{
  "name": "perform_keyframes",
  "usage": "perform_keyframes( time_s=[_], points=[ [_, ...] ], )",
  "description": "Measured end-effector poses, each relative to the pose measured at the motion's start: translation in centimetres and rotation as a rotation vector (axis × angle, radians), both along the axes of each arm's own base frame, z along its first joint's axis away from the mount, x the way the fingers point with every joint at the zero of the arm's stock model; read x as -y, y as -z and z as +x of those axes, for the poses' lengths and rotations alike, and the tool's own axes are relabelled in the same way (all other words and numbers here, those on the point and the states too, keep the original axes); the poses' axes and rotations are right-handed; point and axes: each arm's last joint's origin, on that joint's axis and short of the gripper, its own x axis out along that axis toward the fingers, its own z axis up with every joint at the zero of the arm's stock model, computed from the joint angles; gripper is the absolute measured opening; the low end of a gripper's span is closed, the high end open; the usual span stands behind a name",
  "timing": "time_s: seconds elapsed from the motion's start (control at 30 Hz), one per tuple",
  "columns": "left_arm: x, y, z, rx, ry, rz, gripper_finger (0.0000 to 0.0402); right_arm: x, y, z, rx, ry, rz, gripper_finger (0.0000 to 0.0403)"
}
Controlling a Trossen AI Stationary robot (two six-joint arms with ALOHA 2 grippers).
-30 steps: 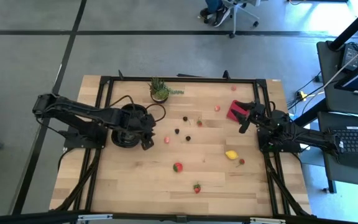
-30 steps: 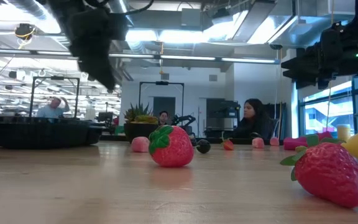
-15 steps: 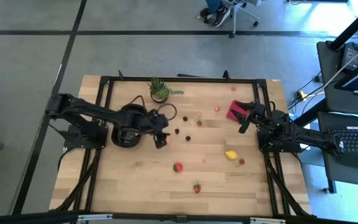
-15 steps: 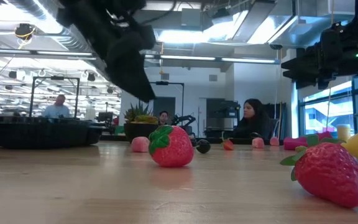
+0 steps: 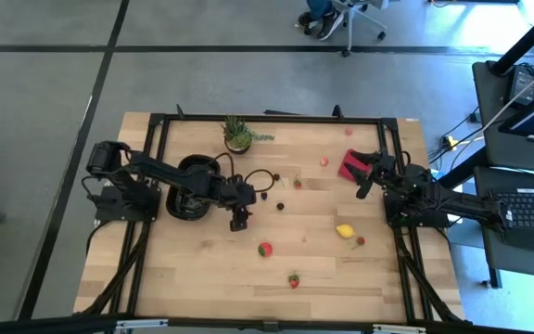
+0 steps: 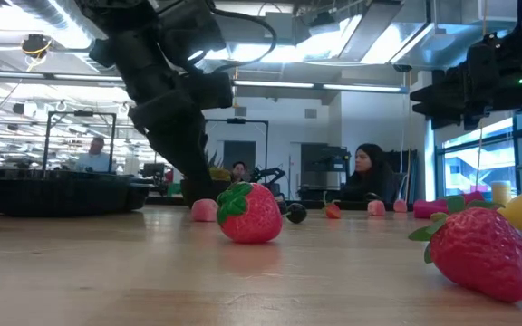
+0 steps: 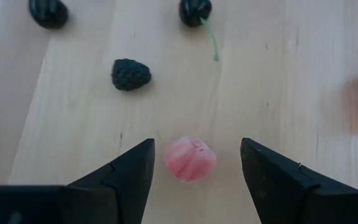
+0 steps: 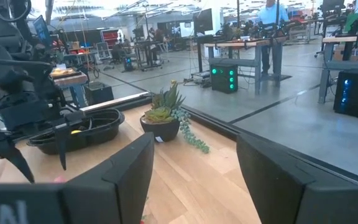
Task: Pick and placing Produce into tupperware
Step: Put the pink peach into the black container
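Observation:
The black tupperware (image 5: 180, 210) stands left of the table's middle, and my left arm reaches over it. The produce lies scattered on the wood to its right. A pink berry (image 7: 190, 159) lies on the table between the open fingers of my left gripper (image 7: 197, 146), which slants down over it (image 5: 239, 219) with a gap on each side. Dark berries (image 7: 130, 74) lie just beyond the pink one. Two strawberries (image 5: 265, 249) and a yellow lemon (image 5: 345, 230) lie nearer the front. My right gripper (image 5: 364, 181) waits open and level at the table's right edge.
A small potted plant (image 5: 237, 134) stands at the far edge, behind the tupperware. A flat red square (image 5: 350, 165) lies beside my right gripper. More small red and dark pieces (image 5: 298, 183) dot the middle. Bare wood lies along the near left. People sit in the room beyond.
My left gripper has gone from over the tupperware's right rim toward the table's right and down. It has come low over the pink berry, with a finger on each side. The produce and my right arm have kept still.

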Motion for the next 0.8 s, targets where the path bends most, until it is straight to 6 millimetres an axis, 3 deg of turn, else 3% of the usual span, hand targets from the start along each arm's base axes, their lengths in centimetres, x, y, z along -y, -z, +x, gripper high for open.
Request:
perform_keyframes(
  time_s=[0.5, 0.8],
  points=[
    [0.4, 2.7, 0.5, -0.078, 0.014, 0.039, 0.0203, 0.0, 0.0, 0.0, -0.003, 0.000, 0.001, 0.0232],
    [0.4, 2.7, 0.5, -0.079, 0.016, 0.040, 0.0134, 0.0, 0.0, 0.0, -0.006, 0.000, -0.003, 0.0232]
  ],
)
